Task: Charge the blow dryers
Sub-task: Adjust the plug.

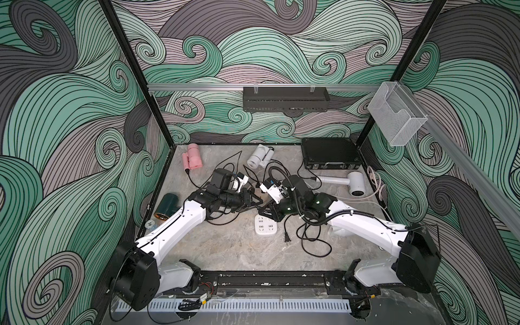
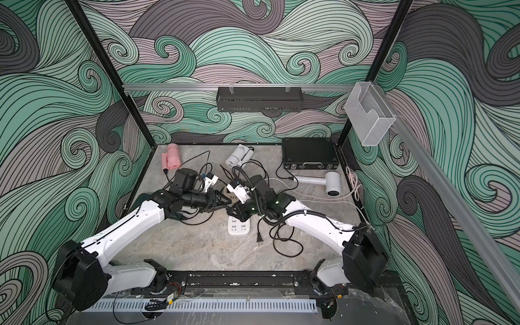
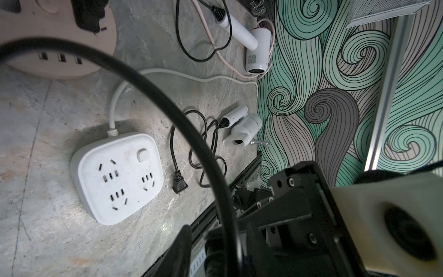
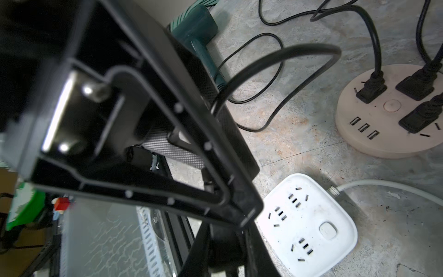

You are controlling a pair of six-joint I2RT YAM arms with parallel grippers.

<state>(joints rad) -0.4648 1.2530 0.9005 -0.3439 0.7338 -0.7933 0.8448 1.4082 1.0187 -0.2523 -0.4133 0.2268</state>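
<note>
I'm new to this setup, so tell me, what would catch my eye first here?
The left arm and right arm meet at mid-table, by a square white socket hub. A round peach hub nearby carries three black plugs, while one loose plug lies beside the white hub.

Green dryer point(image 1: 168, 204) — partly behind left arm point(image 1: 180, 225)

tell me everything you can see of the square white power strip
The square white power strip lies flat on the grey stone-look table. Rounded corners, smooth plastic by its look, a bit scuffed. Its top has three socket groups, all empty, and an oval button near one corner. A white cord leaves one edge. A loose black plug lies beside it, not touching.
</note>
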